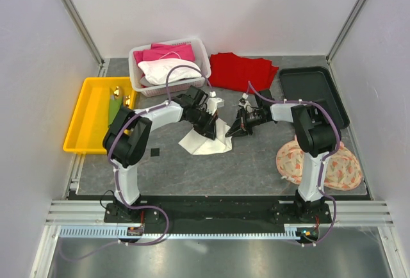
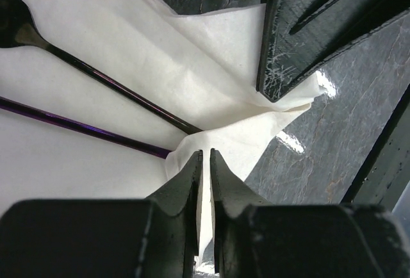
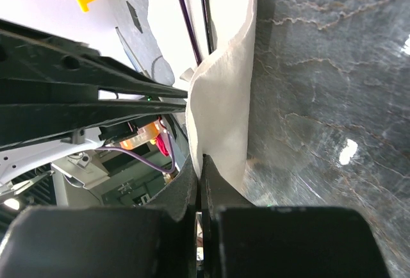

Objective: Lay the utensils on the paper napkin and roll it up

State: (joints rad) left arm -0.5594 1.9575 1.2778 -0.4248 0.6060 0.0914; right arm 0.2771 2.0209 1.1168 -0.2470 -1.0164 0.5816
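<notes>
The off-white paper napkin [image 1: 206, 142] lies mid-table with its right edge lifted into a fold. In the left wrist view the napkin [image 2: 96, 28] carries a purple-handled utensil [image 2: 77, 127] and a dark spoon [image 2: 96, 73]. My left gripper [image 2: 205, 157] is slightly open at the napkin's raised edge, and it also shows in the top view [image 1: 209, 124]. My right gripper [image 3: 200, 161] is shut on the same fold of napkin [image 3: 221, 92], close beside the left one in the top view [image 1: 232, 132]. Its fingers [image 2: 291, 34] show in the left wrist view. The utensil handles [image 3: 187, 18] run into the fold.
A yellow tray [image 1: 83, 121] at the left holds green utensils with gold ends [image 1: 117, 98]. A white basket [image 1: 138, 76] with pink and white cloth stands behind. Red cloth [image 1: 243, 70] and a black tray [image 1: 314, 92] lie back right. Patterned fabric [image 1: 320, 163] sits near the right arm's base.
</notes>
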